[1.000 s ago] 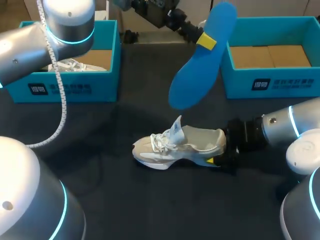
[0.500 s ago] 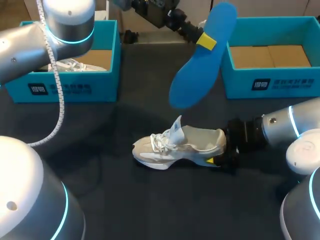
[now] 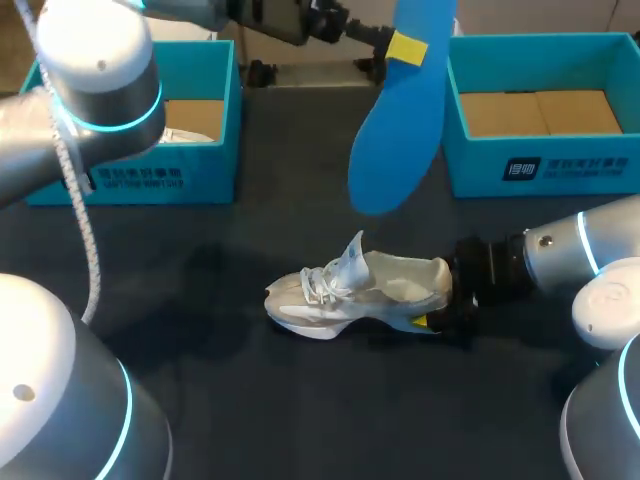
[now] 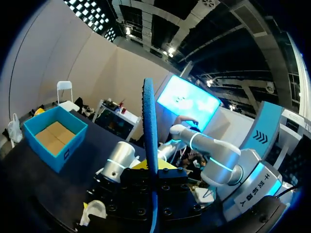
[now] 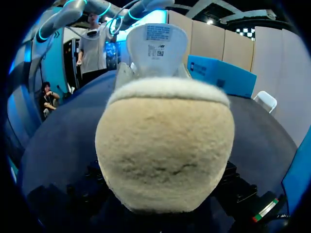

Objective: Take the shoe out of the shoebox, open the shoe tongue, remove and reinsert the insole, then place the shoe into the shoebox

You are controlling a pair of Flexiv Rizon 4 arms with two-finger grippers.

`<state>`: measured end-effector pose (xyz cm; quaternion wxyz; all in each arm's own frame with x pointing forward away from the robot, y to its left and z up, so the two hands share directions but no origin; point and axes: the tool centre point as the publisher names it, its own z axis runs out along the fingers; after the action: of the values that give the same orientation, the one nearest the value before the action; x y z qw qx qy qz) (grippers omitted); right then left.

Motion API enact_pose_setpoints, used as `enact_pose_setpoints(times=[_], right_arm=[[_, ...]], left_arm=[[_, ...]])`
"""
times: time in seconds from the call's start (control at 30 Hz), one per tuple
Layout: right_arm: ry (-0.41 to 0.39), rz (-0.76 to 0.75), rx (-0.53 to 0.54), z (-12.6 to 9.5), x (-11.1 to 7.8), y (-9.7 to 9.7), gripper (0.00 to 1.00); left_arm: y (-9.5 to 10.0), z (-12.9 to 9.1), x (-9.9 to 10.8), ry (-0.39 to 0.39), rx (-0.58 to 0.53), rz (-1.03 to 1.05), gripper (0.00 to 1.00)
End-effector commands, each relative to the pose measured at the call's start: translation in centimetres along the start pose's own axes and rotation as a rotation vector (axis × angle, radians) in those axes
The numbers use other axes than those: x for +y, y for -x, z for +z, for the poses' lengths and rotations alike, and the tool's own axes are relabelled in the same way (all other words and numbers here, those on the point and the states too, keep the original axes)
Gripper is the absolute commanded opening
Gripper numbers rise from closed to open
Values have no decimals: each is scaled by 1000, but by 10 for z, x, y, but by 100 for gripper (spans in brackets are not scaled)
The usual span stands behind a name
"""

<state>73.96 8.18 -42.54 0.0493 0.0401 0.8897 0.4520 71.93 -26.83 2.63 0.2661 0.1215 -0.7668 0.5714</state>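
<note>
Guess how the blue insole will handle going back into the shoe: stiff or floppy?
Probably semi-stiff: pinched toward one end by the left gripper, the blue insole shows nearly straight, without drooping. Edge-on in the left wrist view it looks thin, so likely light and bendable against the shoe opening.

We count two teal shoeboxes on the table, the left shoebox (image 3: 130, 180) and the right shoebox (image 3: 540, 170), and two brown cardboard liners, the left liner (image 3: 192, 115) and the right liner (image 3: 540, 112), one inside each box. There is one white sneaker (image 3: 355, 290), one blue insole (image 3: 400, 130), and one white item (image 3: 188, 135) partly hidden in the left shoebox that we cannot identify. We also count two robot arms, the left arm (image 3: 95, 85) and the right arm (image 3: 560, 255), and one pale cable (image 3: 80, 230) running along the left arm.
</note>
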Motion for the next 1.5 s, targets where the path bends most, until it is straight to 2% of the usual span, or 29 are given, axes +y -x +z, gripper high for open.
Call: enact_pose_setpoints(times=[0.03,0.13,0.6,0.77,0.9,1.1,1.27,1.5], right_arm=[[-7,0,-2,6,0,-2,0],[-7,0,-2,6,0,-2,0],[-7,0,-2,6,0,-2,0],[-7,0,-2,6,0,-2,0],[-7,0,-2,6,0,-2,0],[-7,0,-2,6,0,-2,0],[-7,0,-2,6,0,-2,0],[-7,0,-2,6,0,-2,0]], left_arm=[[-23,-7,11,-75,-76,-18,0],[-26,-6,14,-86,-29,-55,0],[-26,-6,14,-86,-29,-55,0],[-42,0,22,-88,-8,-170,0],[-55,3,19,-93,15,-273,0],[-76,6,25,-94,63,-272,0],[-84,5,30,-129,99,-302,0],[-94,10,42,-126,119,-342,0]])
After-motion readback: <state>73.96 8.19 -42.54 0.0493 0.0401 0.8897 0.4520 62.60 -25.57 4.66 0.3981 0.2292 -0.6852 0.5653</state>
